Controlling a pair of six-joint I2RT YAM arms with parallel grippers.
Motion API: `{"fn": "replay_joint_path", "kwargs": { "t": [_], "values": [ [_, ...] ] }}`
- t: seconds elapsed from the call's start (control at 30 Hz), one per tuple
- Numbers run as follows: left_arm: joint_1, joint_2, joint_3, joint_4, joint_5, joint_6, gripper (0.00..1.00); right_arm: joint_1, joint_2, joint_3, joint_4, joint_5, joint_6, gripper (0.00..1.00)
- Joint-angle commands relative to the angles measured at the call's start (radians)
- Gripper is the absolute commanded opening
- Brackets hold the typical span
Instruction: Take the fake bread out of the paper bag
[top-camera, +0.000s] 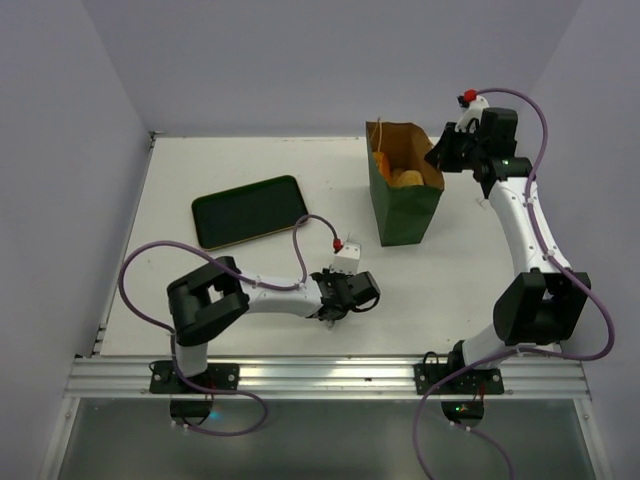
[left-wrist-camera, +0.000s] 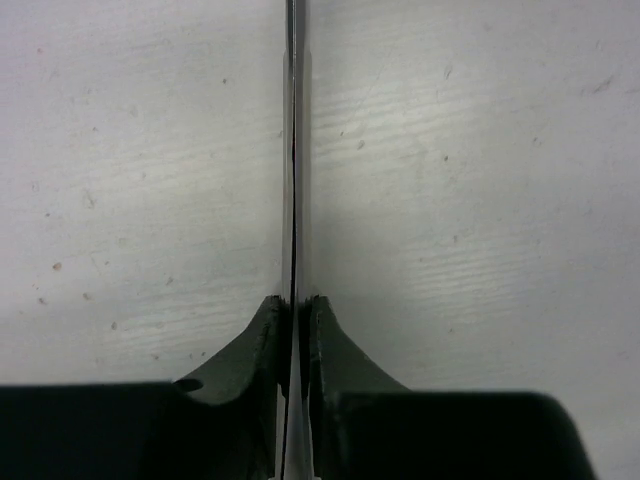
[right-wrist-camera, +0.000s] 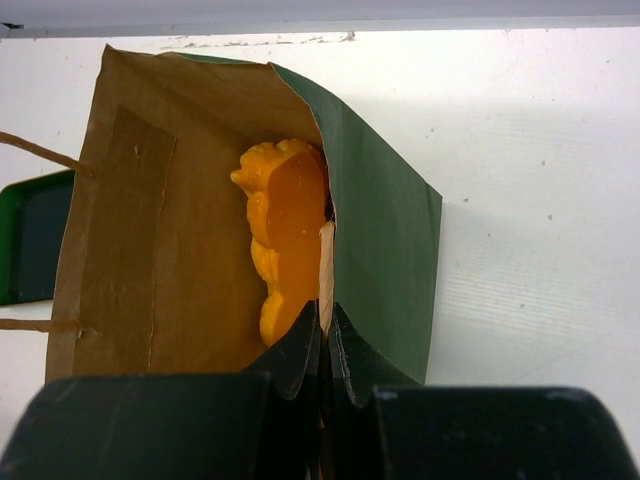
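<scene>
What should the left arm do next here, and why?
Probably lift the left gripper up from the table and swing it toward the open top of the paper bag. The right gripper pinches the bag's wall, the orange fake bread sits inside, and the left gripper is closing on something thin and shiny.

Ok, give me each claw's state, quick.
Left claw: closing on something thin and shiny.
Right claw: closed on the paper bag wall.

White arms (top-camera: 520, 225), black joints (top-camera: 205, 305), looping purple cables (top-camera: 124, 283).
</scene>
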Motion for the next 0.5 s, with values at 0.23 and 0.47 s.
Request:
{"fn": "replay_joint_path", "kwargs": {
  "t": [0.23,0.47],
  "values": [
    [0.011,-0.314,-0.174,-0.028,0.133,0.077,0.00,0.000,-0.055,0.008,0.045,-0.042,-0.038,0.00],
    [0.108,-0.658,-0.366,0.165,0.370,0.099,0.04,0.000,-0.058,0.022,0.031,-0.034,-0.071,0.00]
  ]
}}
